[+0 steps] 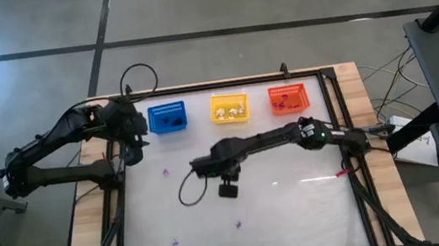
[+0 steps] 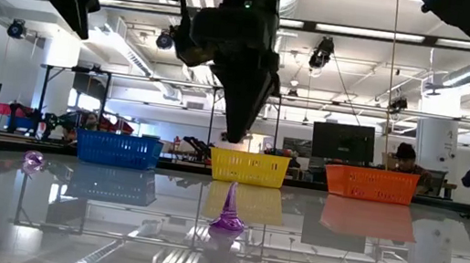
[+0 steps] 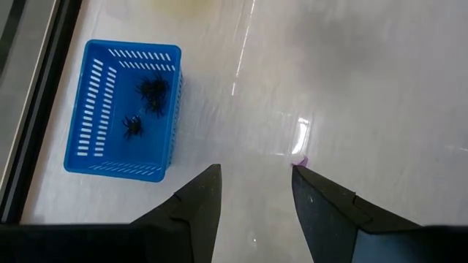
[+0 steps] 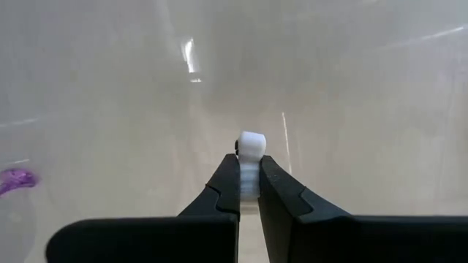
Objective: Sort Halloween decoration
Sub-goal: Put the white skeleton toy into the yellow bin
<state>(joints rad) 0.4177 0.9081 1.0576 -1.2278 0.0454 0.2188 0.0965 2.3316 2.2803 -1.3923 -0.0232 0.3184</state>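
Note:
My right gripper [image 1: 208,168] hangs over the table's middle, pointing down, and is shut on a small white trinket [image 4: 251,147]. In the low view its fingertips [image 2: 235,132] are well above the glossy table. A purple cone-shaped trinket [image 2: 228,215] stands on its wide base below it. More purple trinkets lie on the table [image 1: 165,173] [image 1: 238,222] [image 1: 174,242]. My left gripper [image 3: 252,183] is open and empty beside the blue basket [image 1: 168,117], with a purple trinket [image 3: 300,162] just past one fingertip. My right gripper pinches the white trinket's upper part [image 4: 249,175] between its two fingers, at their free ends. Its lower end [image 4: 251,141] sticks out past the tips. The fingers come from above, pointing down. The trinket is lifted clear of the table.
Three mesh baskets stand in a row at the far edge: the blue basket [image 3: 121,109] holds two black spiders, the yellow one [image 1: 229,107] holds white trinkets, and the orange-red one [image 1: 288,99] holds dark bits. A small red item [image 1: 341,173] lies near the right frame rail.

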